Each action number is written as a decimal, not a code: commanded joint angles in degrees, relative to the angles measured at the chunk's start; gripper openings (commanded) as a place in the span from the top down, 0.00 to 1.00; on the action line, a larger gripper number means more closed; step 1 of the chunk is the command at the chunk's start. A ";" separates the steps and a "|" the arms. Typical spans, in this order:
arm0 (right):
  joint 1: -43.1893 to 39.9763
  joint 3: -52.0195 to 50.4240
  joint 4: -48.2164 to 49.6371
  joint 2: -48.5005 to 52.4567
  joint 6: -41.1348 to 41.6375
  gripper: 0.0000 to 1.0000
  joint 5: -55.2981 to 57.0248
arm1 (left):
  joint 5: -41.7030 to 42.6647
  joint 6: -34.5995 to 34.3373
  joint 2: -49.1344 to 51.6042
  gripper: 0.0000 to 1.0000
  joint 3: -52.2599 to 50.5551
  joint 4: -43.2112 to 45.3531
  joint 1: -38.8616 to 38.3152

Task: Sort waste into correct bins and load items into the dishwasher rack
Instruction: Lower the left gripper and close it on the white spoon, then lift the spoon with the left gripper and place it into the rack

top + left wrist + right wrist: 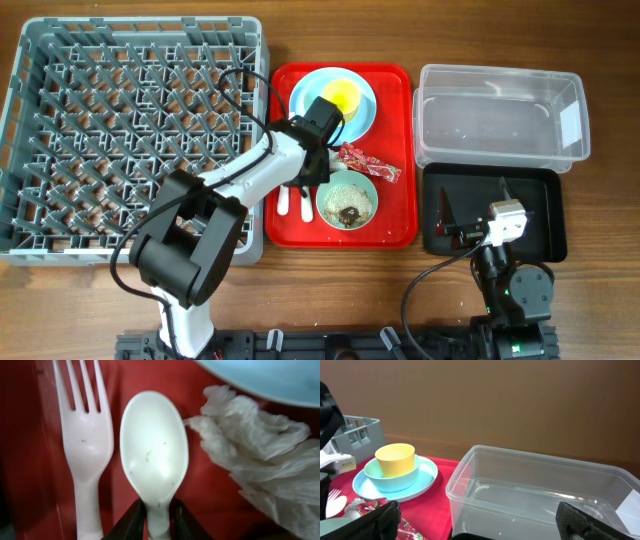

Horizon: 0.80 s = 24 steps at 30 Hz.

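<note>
My left claw (159, 510) is part open around the neck of the white spoon (154, 455), which lies on the red tray (125, 380) between fork (82, 435) and tissue (255, 455). I should lift vertically without snagging either. My right claw (480, 525) is released.

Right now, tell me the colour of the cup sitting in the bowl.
Yellow; the cup shows best in the right wrist view.
</note>
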 commanded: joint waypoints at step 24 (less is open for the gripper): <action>-0.28 -0.07 0.20 -0.11 -0.31 0.00 -0.50 | 0.09 0.26 1.16 0.96 -3.10 2.25 -0.20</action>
